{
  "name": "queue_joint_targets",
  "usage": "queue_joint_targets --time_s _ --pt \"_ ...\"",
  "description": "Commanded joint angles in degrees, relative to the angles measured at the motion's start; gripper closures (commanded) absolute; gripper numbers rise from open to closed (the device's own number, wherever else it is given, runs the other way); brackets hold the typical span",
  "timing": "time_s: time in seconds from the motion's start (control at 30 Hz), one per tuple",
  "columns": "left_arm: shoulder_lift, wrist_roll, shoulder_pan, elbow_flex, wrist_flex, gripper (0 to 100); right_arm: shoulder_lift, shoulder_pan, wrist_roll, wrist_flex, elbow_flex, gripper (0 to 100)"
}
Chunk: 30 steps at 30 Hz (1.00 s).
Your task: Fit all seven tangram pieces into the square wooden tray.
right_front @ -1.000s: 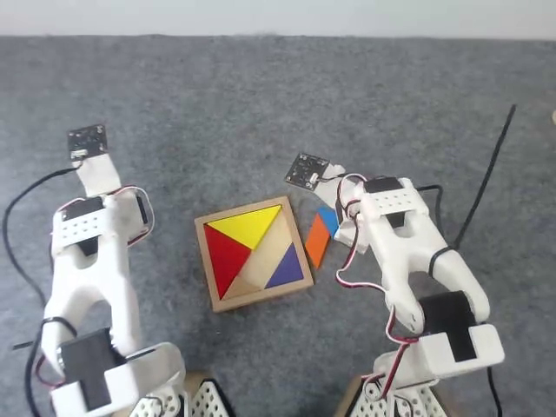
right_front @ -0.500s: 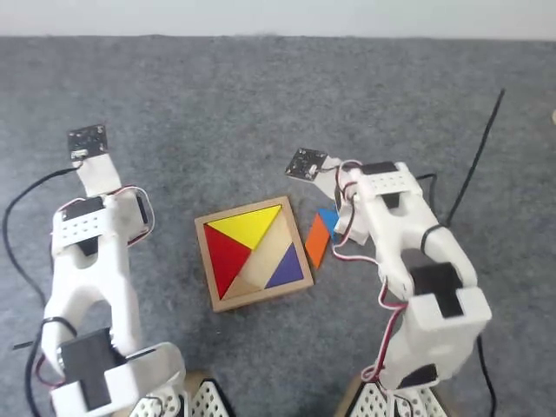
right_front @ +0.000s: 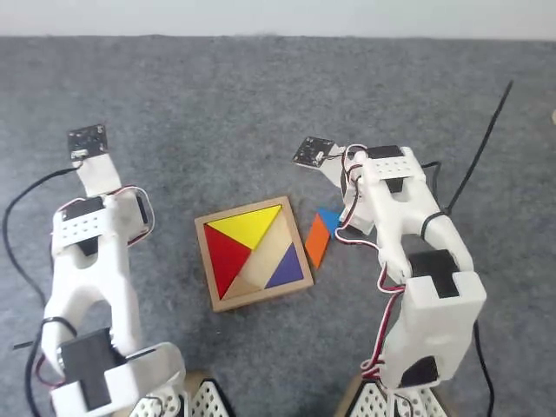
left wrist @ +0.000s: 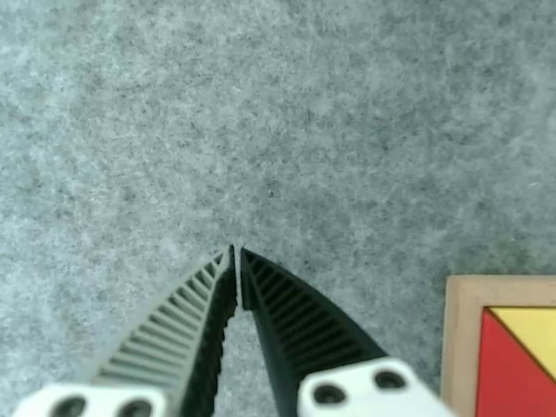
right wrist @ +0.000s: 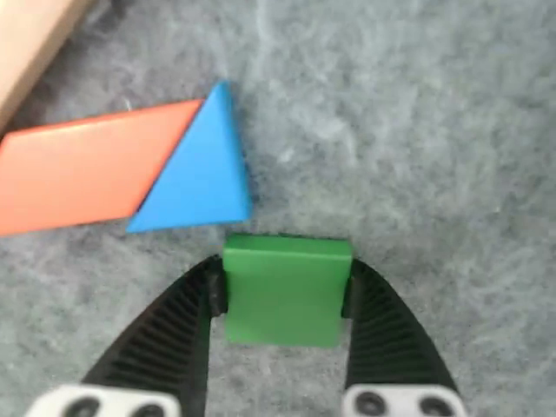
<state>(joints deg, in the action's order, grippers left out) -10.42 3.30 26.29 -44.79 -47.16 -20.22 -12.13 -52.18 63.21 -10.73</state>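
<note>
The square wooden tray (right_front: 211, 228) lies mid-table with a yellow triangle (right_front: 248, 226), a red triangle (right_front: 224, 256) and a purple triangle (right_front: 285, 272) in it; part of its floor is bare wood. To its right an orange parallelogram (right_front: 317, 241) and a blue triangle (right_front: 328, 216) lie on the carpet, touching; both appear in the right wrist view as the orange parallelogram (right wrist: 87, 169) and the blue triangle (right wrist: 195, 174). My right gripper (right wrist: 285, 274) is shut on a green square (right wrist: 287, 291) just beside the blue triangle. My left gripper (left wrist: 236, 254) is shut and holds nothing, left of the tray corner (left wrist: 456, 347).
Grey carpet covers the table. My left arm (right_front: 87, 239) stands to the left of the tray, and my right arm (right_front: 395, 204) to its right. A black cable (right_front: 482, 165) runs at the far right. Open carpet lies beyond the tray.
The right arm's gripper has closed on the green square, still beside the loose pieces. The left arm has not moved.
</note>
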Motion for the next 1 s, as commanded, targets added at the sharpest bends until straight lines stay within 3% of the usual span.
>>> queue_joint_targets --time_s 0.0,0.3,0.73,0.97 --pt "-0.62 -0.62 -0.35 0.22 0.88 99 3.30 0.48 3.96 1.01 1.41 93.9" --pt "-0.53 -0.62 -0.35 0.22 0.88 99 20.35 -2.07 10.55 2.86 -6.77 94.0" --pt "-0.62 -0.62 -0.35 0.22 0.88 99 27.47 -28.97 27.34 0.40 -12.84 93.9" --pt "-0.18 -0.62 -0.97 0.22 1.23 99 24.04 -34.68 35.52 -11.38 -17.05 93.6"
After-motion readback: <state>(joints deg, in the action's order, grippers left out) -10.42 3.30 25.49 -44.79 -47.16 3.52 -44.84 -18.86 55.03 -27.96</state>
